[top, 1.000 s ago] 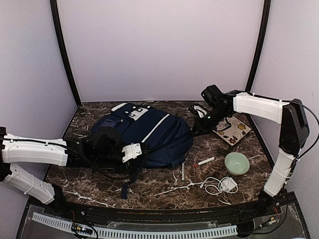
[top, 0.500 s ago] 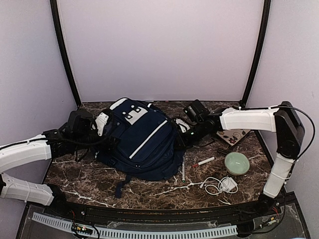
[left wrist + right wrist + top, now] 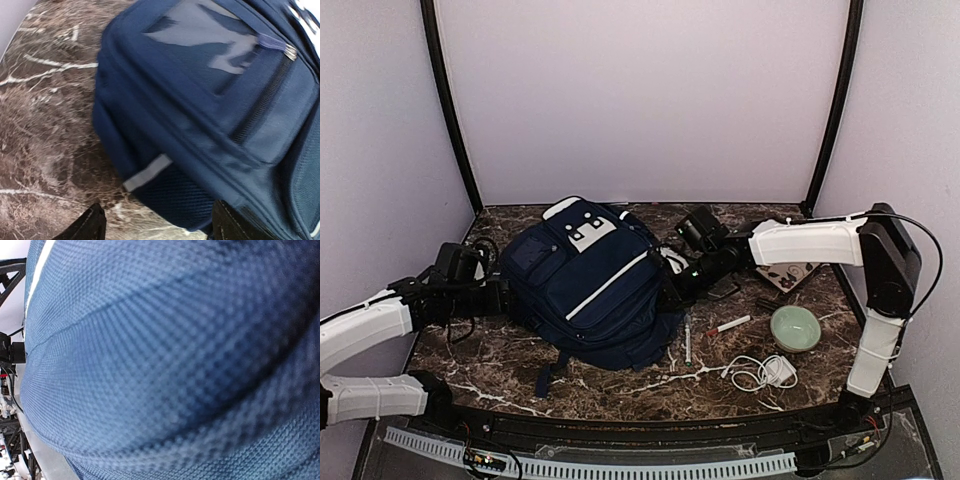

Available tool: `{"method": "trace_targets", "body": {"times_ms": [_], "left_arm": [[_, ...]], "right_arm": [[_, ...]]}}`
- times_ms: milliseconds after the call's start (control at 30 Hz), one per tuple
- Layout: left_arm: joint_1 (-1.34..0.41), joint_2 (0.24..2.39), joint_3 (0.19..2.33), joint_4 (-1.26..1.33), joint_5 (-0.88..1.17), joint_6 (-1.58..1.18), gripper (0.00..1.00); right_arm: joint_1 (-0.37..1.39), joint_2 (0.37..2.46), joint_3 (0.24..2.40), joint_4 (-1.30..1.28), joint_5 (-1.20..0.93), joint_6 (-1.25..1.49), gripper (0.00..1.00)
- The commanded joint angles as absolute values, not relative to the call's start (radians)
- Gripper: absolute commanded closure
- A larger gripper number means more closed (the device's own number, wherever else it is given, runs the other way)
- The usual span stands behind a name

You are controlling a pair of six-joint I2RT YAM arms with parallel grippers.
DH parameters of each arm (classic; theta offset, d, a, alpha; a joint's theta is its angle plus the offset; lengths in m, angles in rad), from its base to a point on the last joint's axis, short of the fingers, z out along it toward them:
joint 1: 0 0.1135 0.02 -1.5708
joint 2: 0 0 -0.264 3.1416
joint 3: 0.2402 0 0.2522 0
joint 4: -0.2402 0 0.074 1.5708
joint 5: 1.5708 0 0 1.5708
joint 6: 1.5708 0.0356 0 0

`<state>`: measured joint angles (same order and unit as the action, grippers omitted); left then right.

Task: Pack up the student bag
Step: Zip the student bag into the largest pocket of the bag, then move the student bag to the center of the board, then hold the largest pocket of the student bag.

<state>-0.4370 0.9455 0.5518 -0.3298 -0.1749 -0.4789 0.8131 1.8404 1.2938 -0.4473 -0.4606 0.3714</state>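
The student bag [image 3: 590,280], navy blue with white stripes and a white patch by the top handle, lies in the middle of the marble table [image 3: 480,360]. My left gripper [image 3: 506,296] stands open at the bag's left side, with the bag's lower corner [image 3: 170,200] between its dark fingertips [image 3: 90,226] but not gripped. My right gripper [image 3: 673,287] is buried in the bag's right edge. Blue mesh fabric [image 3: 160,360] fills the right wrist view and hides the fingers, and the gripper looks shut on that fabric.
To the right of the bag lie a white pen [image 3: 687,341], a red-and-white marker [image 3: 728,325], a green bowl [image 3: 794,327] and a white charger with its cable [image 3: 762,372]. A floral pouch [image 3: 792,272] lies under the right arm. Purple walls close in the table.
The left gripper opened, came off the top of the bag and drew back to its left side. The bag turned and shifted left, and the right gripper followed its right edge.
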Motion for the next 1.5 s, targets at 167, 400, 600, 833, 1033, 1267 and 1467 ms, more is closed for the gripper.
{"method": "trace_targets", "body": {"times_ms": [167,400,600,833,1033,1267,1467], "left_arm": [[-0.296,1.099,0.426,-0.08,0.002,-0.548,0.28],[-0.248,1.423,0.486,0.289,0.065,-0.525,0.32],[-0.246,1.684,0.86,0.253,0.216,-0.403,0.4],[-0.277,1.258,0.831,0.271,0.157,-0.218,0.39],[-0.497,0.887,0.679,0.099,0.216,0.025,0.55],[-0.747,0.737,0.579,-0.172,0.404,0.352,0.57],[-0.897,0.904,0.613,-0.263,0.31,0.582,0.35]], "right_arm": [[0.898,1.842,1.304,-0.324,-0.491,0.408,1.0],[1.024,1.864,1.294,-0.205,-0.499,0.504,1.0],[1.082,1.962,1.389,-0.133,-0.537,0.568,1.0],[1.069,1.966,1.408,-0.145,-0.554,0.574,1.0],[1.048,1.92,1.362,-0.166,-0.58,0.575,1.0],[1.012,1.875,1.296,-0.076,-0.653,0.639,1.0],[1.011,1.884,1.303,-0.074,-0.642,0.643,1.0]]}}
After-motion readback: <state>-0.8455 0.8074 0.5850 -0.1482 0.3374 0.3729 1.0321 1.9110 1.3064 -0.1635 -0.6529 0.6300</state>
